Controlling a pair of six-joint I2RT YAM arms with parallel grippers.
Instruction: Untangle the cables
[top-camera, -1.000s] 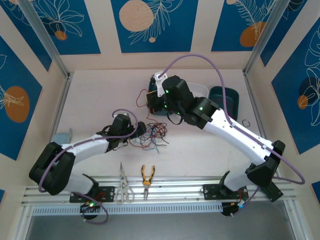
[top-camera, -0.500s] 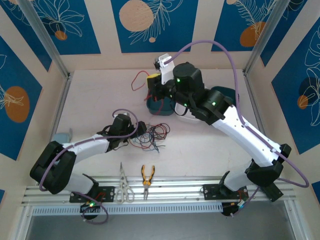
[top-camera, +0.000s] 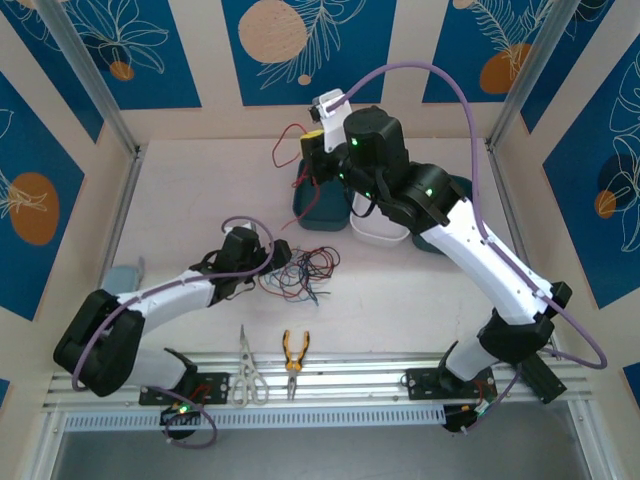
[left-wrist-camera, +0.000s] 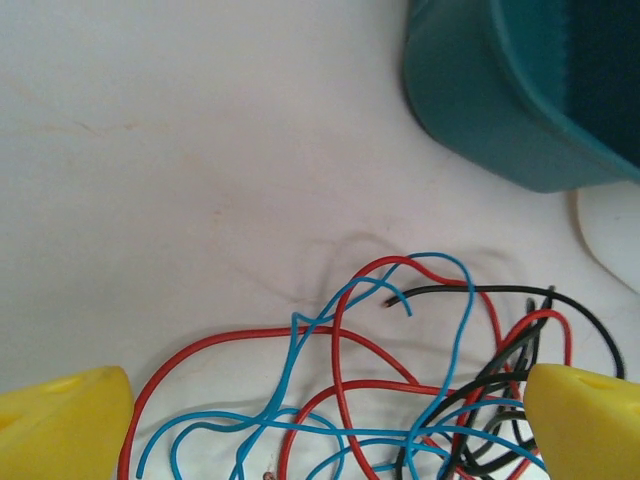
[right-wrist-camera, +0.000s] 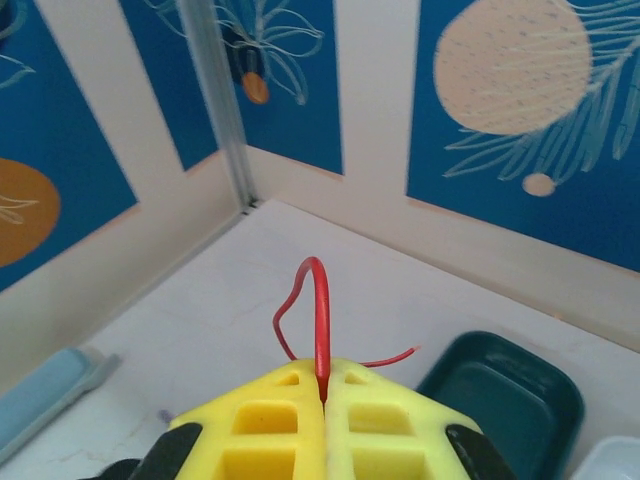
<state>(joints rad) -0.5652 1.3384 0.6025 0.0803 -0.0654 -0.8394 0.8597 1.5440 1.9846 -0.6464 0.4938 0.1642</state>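
The cables (top-camera: 302, 272) lie in a loose tangle of red, blue and black on the white counter (top-camera: 200, 200), near its middle and a little toward the left arm. In the left wrist view the strands loop over one another, with a black one ending beside a blue one near the top of the heap. The left fingers (top-camera: 282, 258) sit low at the tangle's left edge. They are spread wide, one yellow tip on each side of the wires, and grip nothing.

One red wire (right-wrist-camera: 320, 305) is apart from the heap. The right fingers (right-wrist-camera: 322, 400) are clenched on it, and it rises from between the yellow tips in a narrow arch, with a short end poking out to the right. From above, this wire hangs in the air at the back of the counter, over the far end of a teal tray (top-camera: 318, 212).

A white tub (top-camera: 380, 230) sits just right of the tray. Scissors (top-camera: 246, 374) and pliers (top-camera: 294, 352) lie side by side at the near edge.
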